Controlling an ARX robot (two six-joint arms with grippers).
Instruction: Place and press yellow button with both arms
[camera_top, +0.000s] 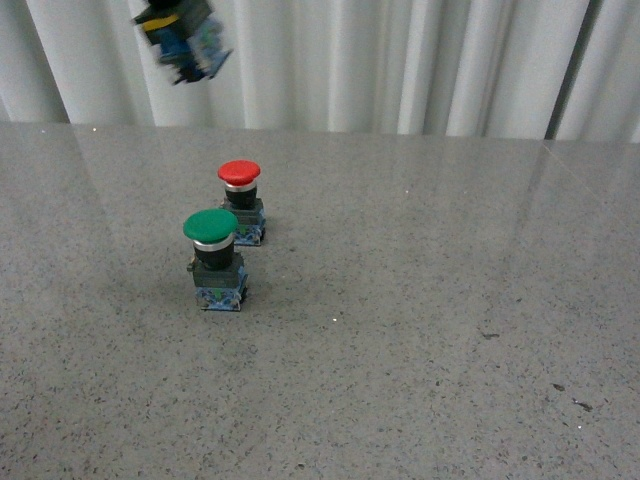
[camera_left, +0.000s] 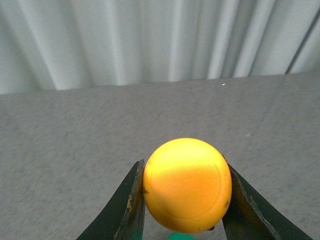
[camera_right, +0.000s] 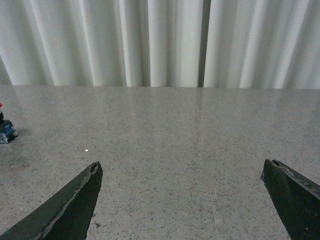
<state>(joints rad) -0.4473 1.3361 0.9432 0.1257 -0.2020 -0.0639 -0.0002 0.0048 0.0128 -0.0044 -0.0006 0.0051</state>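
My left gripper (camera_left: 184, 167) is shut on the yellow button (camera_left: 187, 185). Its yellow mushroom cap fills the gap between the two black fingers (camera_left: 131, 202) and is held above the table. In the front view the held button (camera_top: 181, 38) is a blurred blue, black and yellow shape high at the far left, in front of the curtain. The arm holding it is out of frame. My right gripper (camera_right: 182, 167) is open and empty over bare table, its fingers wide apart. It does not show in the front view.
A green-capped button (camera_top: 212, 255) and a red-capped button (camera_top: 240, 198) stand upright on the grey speckled table (camera_top: 430, 330), left of centre. The red one's edge shows in the right wrist view (camera_right: 5, 130). A green sliver (camera_left: 180, 236) shows below the yellow cap. A white curtain (camera_top: 400, 60) hangs behind.
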